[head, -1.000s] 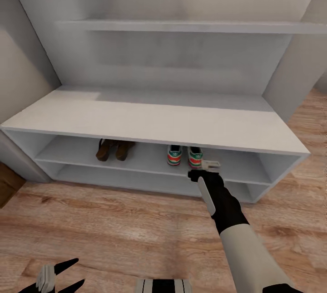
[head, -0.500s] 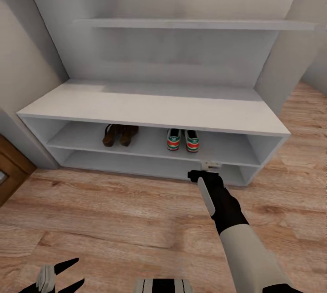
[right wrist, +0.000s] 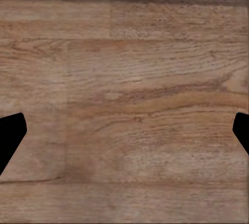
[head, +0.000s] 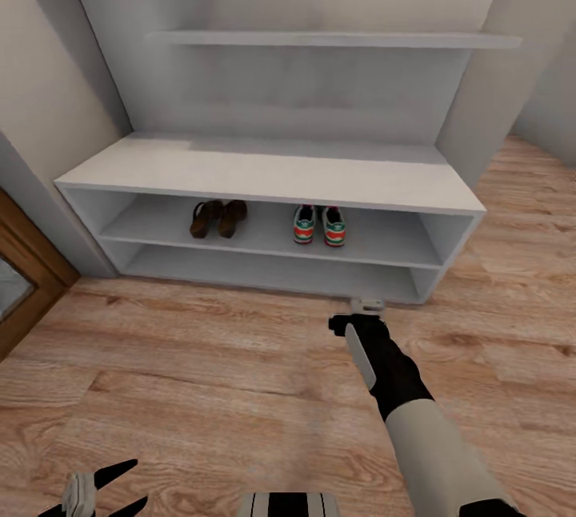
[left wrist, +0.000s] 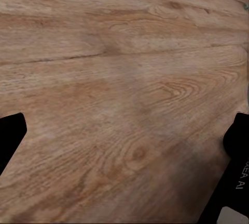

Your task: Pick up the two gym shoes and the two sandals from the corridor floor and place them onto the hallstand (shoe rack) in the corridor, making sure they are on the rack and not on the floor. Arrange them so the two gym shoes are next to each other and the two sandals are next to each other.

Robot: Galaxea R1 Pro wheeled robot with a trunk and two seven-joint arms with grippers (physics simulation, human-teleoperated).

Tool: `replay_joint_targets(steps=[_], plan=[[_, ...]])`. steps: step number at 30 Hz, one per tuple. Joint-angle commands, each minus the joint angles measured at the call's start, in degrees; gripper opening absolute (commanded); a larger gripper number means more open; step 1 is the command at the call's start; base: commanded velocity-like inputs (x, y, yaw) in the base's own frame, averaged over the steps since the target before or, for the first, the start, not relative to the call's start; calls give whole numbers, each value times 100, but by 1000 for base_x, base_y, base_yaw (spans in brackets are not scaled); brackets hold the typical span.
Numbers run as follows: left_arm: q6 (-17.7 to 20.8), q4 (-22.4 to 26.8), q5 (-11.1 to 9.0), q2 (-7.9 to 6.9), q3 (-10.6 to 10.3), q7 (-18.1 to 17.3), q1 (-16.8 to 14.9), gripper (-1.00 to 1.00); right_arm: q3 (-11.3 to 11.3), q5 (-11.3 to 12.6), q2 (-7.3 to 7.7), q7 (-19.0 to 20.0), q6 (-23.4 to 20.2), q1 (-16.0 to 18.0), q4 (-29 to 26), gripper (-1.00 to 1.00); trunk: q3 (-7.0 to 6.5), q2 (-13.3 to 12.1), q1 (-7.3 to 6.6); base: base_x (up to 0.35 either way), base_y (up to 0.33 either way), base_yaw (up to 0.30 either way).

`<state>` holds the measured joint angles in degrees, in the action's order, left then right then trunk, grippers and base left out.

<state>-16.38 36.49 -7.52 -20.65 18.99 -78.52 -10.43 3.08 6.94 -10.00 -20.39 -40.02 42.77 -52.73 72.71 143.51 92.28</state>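
Right gripper (head: pixel 367 307): extended forward on the right arm (head: pixel 416 421), above the floor (head: pixel 200 373), just short of the rack's (head: pixel 272 173) bottom front edge. In the right wrist view its two dark fingertips (right wrist: pixel 11 133) stand wide apart at opposite edges of the picture, jaws spread, with bare wood planks between them. It holds nothing and touches nothing.

Left gripper (head: pixel 100 489): low and close to the robot's body, well apart from the right gripper and to its left. In the left wrist view its fingertips (left wrist: pixel 10 135) are likewise spread wide, with floor planks between them. It holds nothing.

Gym shoes (head: pixel 319 225): on the rack's upper open shelf, beyond the right gripper and slightly to its left. The two stand side by side, close together, heels toward the robot.

Sandals (head: pixel 218 218): on the same shelf, farther left of the right gripper, side by side and close together. A clear gap separates them from the gym shoes.

Rack: bench top above the shoes; a lower shelf beneath them; a wall shelf (head: pixel 336 39) higher up.

A brown door frame (head: pixel 24 277) stands left of the rack.
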Motion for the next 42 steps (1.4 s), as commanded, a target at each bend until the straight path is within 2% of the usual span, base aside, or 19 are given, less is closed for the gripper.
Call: replay_joint_targets(steps=[1,7,9,11,13,15,19,24,31,36,37,38,42], plan=[[-53,-12,9,-8,-1,2,6,100,9,61,0,-49,57,-3,85,100,4,2,-4,-62,0,0],[-61,-18,11,-37,15,10,14,100,16,59,0,-45,115,-65,197,100,4,2,-4,-17,0,0],[-63,-30,12,-42,80,11,18,100,17,61,0,-41,242,-125,385,100,4,2,-4,-3,0,0],[-65,-72,13,-43,142,11,21,100,20,54,0,-32,464,-170,577,100,4,2,-4,-2,0,0],[-72,-190,16,-56,278,12,23,100,32,35,0,95,984,-224,1000,100,4,2,-4,0,0,0],[-73,-227,18,-61,334,12,23,100,36,27,0,196,1190,-234,1189,100,4,2,-4,0,0,0],[-85,-265,24,-66,438,8,24,100,41,12,4,503,1579,-245,1587,100,-84,-3,-14,0,0,0],[-91,-286,29,-69,512,6,24,100,43,-58,118,914,2019,-249,2060,100,-195,-10,-27,0,0,0],[-93,-297,37,-70,544,10,27,100,49,-344,280,1404,2657,-251,2714,100,-350,-20,-45,0,0,0],[-93,-310,40,-88,550,11,68,100,45,-638,399,1717,3354,-261,3416,100,-461,-26,-58,0,0,0],[-93,-313,40,-97,551,12,85,100,44,-749,487,1788,3772,-269,3760,100,-483,-29,-61,0,0,0],[-93,-314,40,-101,552,12,92,100,44,-749,487,1788,3772,-269,3760,100,-501,-69,-83,0,0,0],[-93,-319,40,-114,552,12,109,100,44,-834,573,1832,4294,-275,4191,100,-573,-230,-171,0,0,0]])
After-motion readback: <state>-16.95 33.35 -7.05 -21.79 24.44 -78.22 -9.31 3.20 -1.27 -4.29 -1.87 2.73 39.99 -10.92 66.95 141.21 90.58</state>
